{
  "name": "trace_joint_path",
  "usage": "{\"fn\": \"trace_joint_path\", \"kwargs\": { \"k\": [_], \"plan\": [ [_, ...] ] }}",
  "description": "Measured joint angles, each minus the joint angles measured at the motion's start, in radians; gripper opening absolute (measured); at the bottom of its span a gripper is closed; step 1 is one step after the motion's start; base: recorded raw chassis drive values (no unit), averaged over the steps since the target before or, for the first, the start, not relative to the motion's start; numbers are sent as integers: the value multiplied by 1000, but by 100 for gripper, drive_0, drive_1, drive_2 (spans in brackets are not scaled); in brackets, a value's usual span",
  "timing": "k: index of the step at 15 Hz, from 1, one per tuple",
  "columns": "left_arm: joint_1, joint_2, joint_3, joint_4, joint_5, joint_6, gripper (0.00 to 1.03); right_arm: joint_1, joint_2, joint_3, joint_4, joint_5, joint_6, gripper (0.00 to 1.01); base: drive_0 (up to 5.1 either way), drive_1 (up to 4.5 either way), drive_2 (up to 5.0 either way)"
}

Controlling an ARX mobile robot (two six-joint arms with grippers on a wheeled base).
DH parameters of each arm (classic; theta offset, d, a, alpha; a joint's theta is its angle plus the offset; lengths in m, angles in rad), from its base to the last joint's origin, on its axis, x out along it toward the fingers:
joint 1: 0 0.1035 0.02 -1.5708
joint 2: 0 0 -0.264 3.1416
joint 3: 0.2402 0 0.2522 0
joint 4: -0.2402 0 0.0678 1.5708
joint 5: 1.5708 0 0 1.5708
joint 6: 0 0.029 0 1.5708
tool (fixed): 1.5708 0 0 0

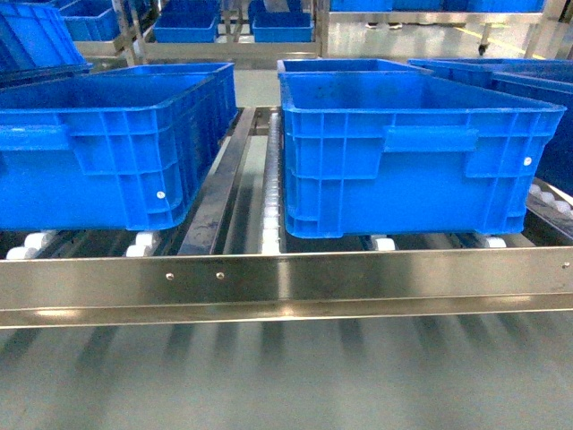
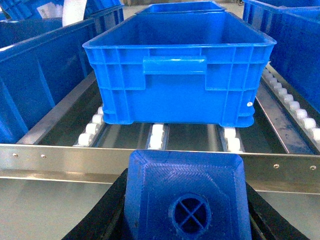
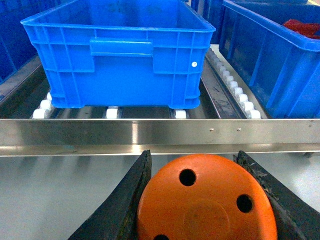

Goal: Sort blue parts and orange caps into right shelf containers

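Orange cap [image 3: 207, 202] clamped right, blue part [image 2: 187, 192] clamped left, I must clear each crate [image 3: 117, 50] rim before releasing.

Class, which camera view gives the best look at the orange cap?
The right wrist view: the orange cap fills the foreground, held between the right end effector's fingers, holes visible. The head and left wrist views don't show it.

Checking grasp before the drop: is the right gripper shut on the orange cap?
Shut on it. In the right wrist view the right gripper has a black finger against each side of the orange cap.
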Motion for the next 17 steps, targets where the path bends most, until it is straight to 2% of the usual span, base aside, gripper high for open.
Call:
{"fn": "trace_joint_path", "kwargs": {
  "k": [15,17],
  "plan": [
    [-1,-2,0,-1,0,0,44,0,0,0,0,0,0,43,-20,412,-452],
    [-1,-2,0,1,0,0,44,0,-1,0,0,0,0,43,0,0,0]
  ]
}}
